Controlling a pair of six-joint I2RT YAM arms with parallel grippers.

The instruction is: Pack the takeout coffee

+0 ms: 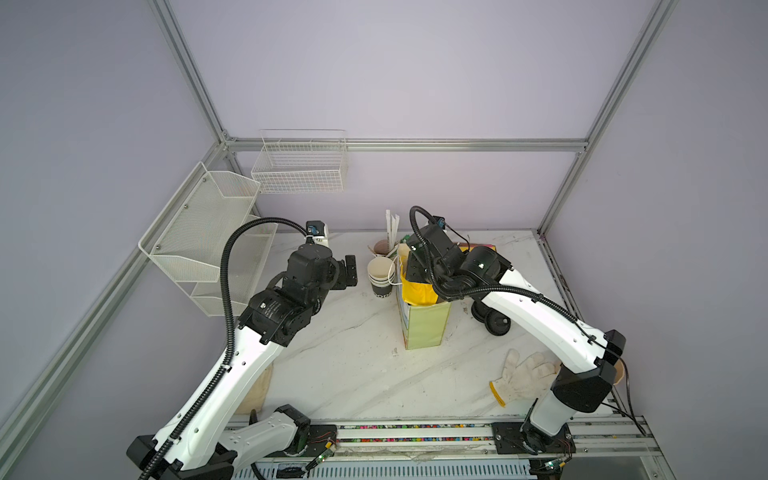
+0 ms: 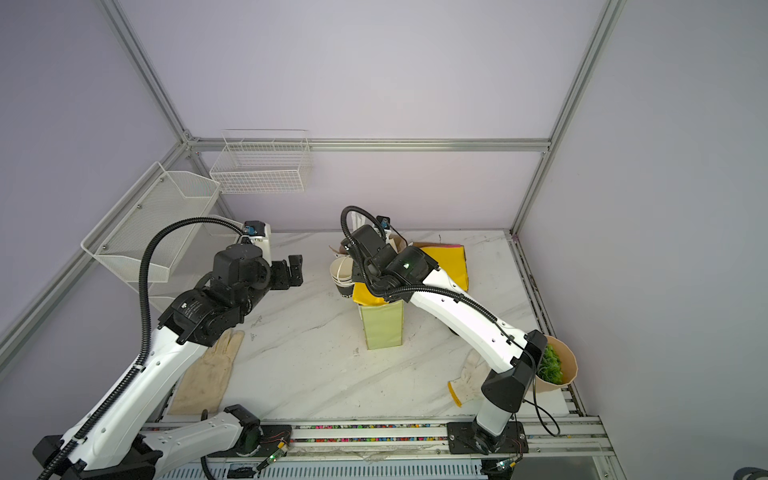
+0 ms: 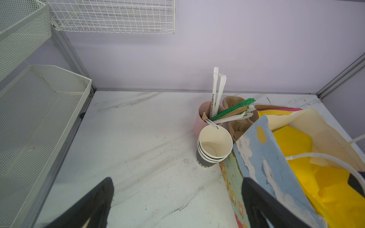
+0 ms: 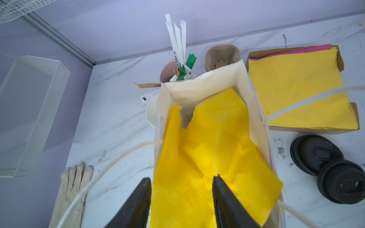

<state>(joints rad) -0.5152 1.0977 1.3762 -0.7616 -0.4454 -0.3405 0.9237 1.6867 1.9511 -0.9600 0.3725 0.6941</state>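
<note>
Right wrist view: right end effector half-open over yellow tissue in the bag; left end effector wide.

White marble-patterned tabletop, mid-frame: showing smooth, scuffed. Yellow tissue paper lining printed paper bag: looking matt, crinkled. White painted metal mesh rack, left: appearing matt. Black plastic lids: gleaming faintly.

Even soft light, faint shadows, edge distortion.
</note>
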